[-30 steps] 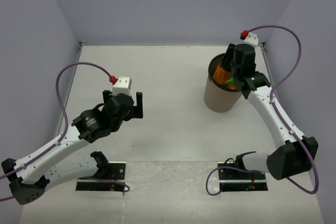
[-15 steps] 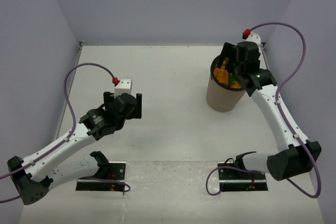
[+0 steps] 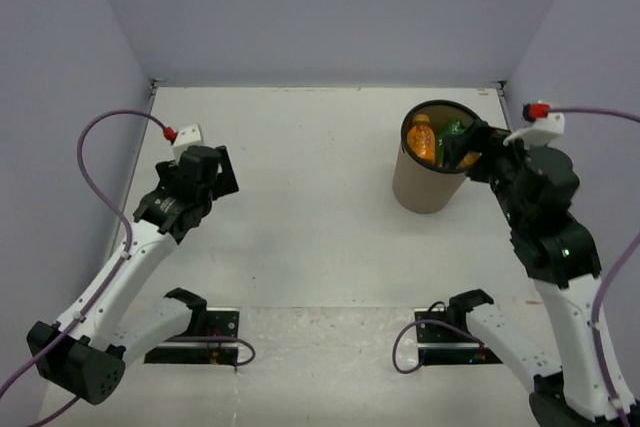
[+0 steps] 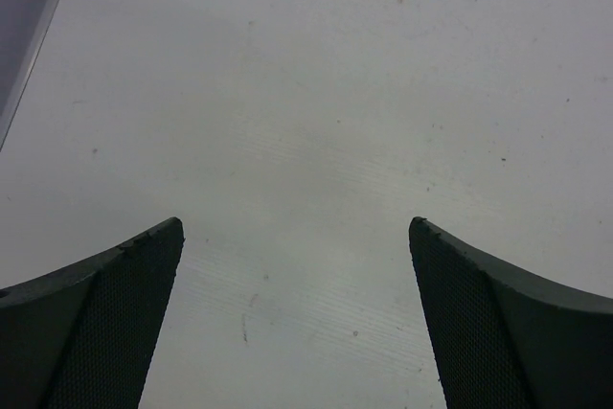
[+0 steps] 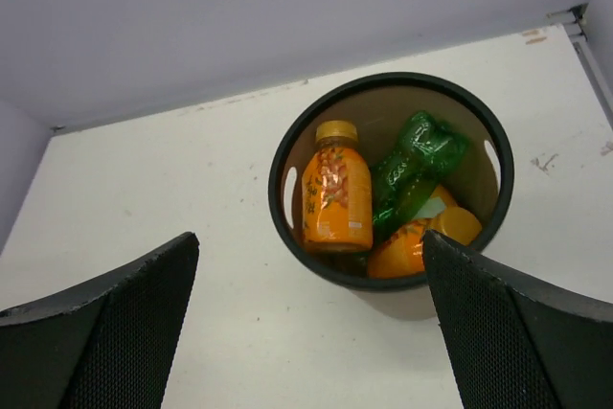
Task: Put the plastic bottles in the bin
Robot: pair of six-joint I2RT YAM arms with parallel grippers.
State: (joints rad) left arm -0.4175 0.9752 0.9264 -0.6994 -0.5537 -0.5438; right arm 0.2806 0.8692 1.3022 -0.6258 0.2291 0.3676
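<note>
The bin is a brown cylinder with a black rim, standing at the table's right rear. Plastic bottles lie inside it. An orange labelled one leans on the left wall, a ribbed green one lies beside it, and another orange one is at the near side. The top view shows the orange and green bottles too. My right gripper hangs open and empty near the bin, higher than its rim. My left gripper is open over bare table at the left.
Purple walls close the table at the back and both sides; the back wall runs close behind the bin. The arm bases and their cables sit along the near edge.
My right gripper opened over the bin, let go of an orange bottle, and drew back toward the near right. My left arm swung left and away from the table's middle.
</note>
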